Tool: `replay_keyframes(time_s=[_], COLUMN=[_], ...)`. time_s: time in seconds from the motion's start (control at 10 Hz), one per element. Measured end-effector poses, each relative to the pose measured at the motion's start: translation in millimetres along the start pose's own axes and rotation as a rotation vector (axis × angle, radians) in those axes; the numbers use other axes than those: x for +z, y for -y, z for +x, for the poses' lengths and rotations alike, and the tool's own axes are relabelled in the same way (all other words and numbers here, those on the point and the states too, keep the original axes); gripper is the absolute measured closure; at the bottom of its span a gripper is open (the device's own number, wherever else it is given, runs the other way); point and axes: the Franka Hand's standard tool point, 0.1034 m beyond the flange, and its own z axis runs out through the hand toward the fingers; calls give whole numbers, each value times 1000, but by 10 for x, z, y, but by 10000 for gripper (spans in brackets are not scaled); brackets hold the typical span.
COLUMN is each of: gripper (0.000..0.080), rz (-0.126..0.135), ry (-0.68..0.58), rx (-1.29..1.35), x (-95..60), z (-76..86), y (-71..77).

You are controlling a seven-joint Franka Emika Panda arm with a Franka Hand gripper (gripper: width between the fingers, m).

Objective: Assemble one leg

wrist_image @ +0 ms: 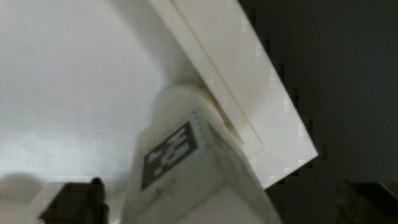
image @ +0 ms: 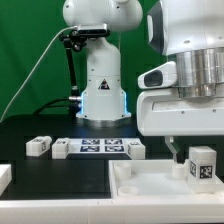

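Observation:
A white leg [image: 203,166] with a black-and-white tag stands upright at the corner of the large white rimmed panel [image: 150,195], at the exterior view's right. My gripper [image: 192,152] hangs over it with one finger [image: 175,150] a little apart from its side. In the wrist view the leg [wrist_image: 187,160] rises between my dark fingers [wrist_image: 75,200], with a pale gap beside the one that shows clearly. Its foot meets the panel's rim [wrist_image: 240,80]. My gripper [wrist_image: 214,215] is open around the leg.
The marker board [image: 100,147] lies on the black table in front of the arm's base [image: 100,90]. Loose white legs lie beside it at its two ends [image: 38,146] [image: 135,148]. Another white part [image: 5,178] shows at the left edge.

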Motion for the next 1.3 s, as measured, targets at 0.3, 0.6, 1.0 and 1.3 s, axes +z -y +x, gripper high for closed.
replay_keyframes(time_s=[0.3, 0.6, 1.0, 1.3], gripper=[150, 150, 424, 505], rz=[-13, -24, -25, -27], ry=[-36, -35, -36, -35], rx=[-259, -510, -506, -440], x=[9, 0, 0, -4], z=[4, 17, 27, 37], y=[14, 16, -1, -23])
